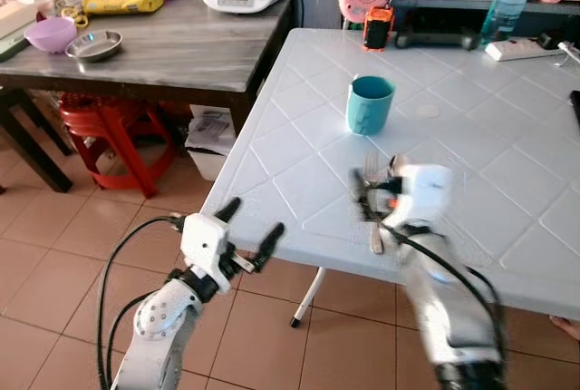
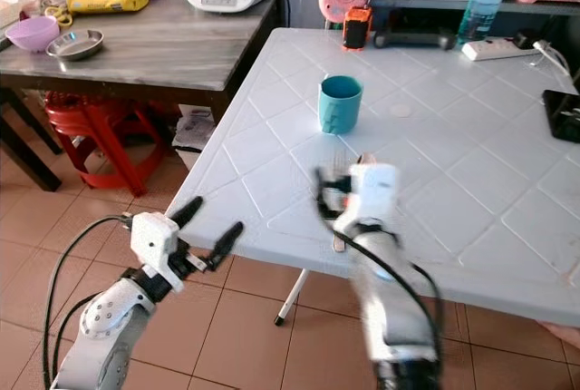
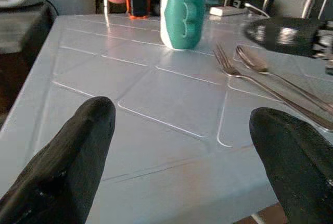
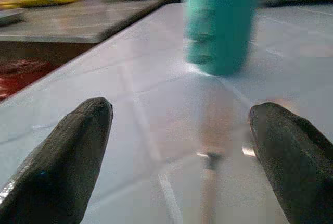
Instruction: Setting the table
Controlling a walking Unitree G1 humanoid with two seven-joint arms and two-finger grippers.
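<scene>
A fork [image 3: 227,62] and a spoon [image 3: 253,65] lie side by side near the white counter's [image 1: 272,150] front edge, their long axes running toward the teal cup [image 1: 370,105] farther in. A wooden table [image 1: 190,45] stands beyond on tiled floor [image 1: 54,245]. The right hand [image 4: 179,146] hovers over the cutlery, fingers spread, empty. The left hand [image 1: 251,231] is spread off the front edge.

You have a white plastic tabletop [image 1: 471,136] with a smooth, faintly glossy moulded diamond pattern. The teal cup [image 1: 370,104] looks like smooth plastic with a soft sheen. The fork [image 3: 244,75] and spoon [image 3: 260,67] are shiny metal. The side table [image 1: 190,45] is matt grey wood grain, carrying a polished steel bowl [image 1: 93,44]. The floor [image 1: 54,245] is glazed terracotta tile.
</scene>
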